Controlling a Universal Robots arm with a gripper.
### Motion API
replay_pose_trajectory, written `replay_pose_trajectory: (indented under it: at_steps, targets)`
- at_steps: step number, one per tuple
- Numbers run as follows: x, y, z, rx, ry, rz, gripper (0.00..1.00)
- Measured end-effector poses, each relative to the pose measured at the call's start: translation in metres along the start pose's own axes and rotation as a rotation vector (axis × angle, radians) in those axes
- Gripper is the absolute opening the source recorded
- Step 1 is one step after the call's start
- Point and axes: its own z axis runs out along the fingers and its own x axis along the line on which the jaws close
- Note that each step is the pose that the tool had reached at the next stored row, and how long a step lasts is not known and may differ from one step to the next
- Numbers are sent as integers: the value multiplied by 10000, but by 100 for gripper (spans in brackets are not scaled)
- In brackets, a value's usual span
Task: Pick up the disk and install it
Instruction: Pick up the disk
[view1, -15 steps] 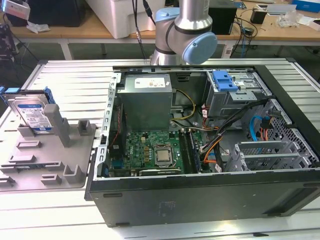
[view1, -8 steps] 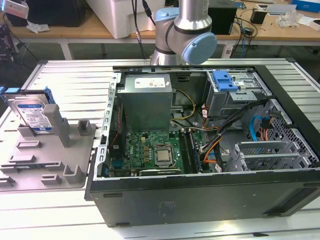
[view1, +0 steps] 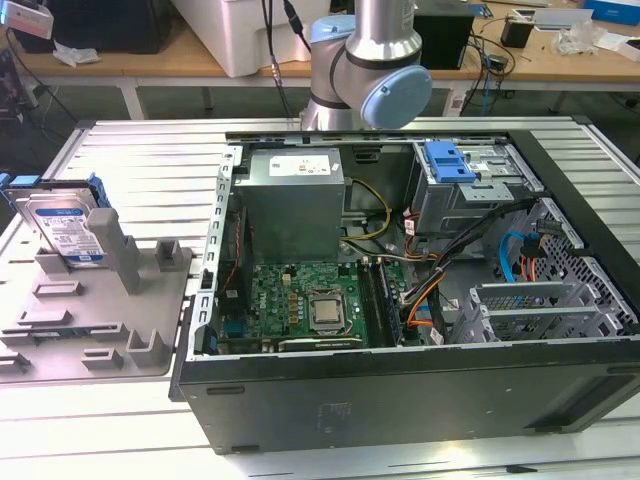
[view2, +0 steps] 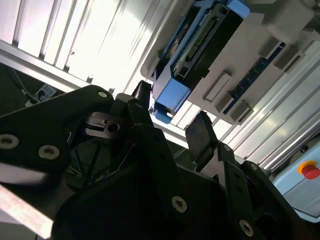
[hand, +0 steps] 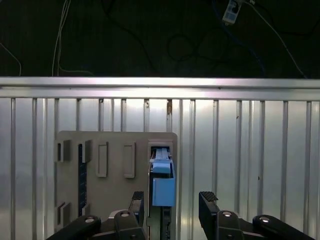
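The disk, silver with a white-and-blue label and a blue carrier bracket, stands leaning in a slot of the grey plastic holder at the exterior view's left. In both wrist views I look down on its edge, with the blue bracket of the disk between my two black fingers. My gripper is open, one finger to each side of the disk and apart from it. The holder lies on the ribbed metal table.
An open computer case lies on the table to the exterior view's right of the holder, with a grey power-supply box, a motherboard and a drive cage with a blue latch. The arm's elbow rises behind the case.
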Motion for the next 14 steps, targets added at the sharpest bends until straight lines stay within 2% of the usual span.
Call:
replay_pose_trajectory:
  at_steps: [6, 8, 14]
  targets:
    - [35, 1, 8, 1, -1, 0, 56]
    - [70, 1, 22, 0, 0, 1, 56]
    - [105, -50, 56, 0, 0, 0, 56]
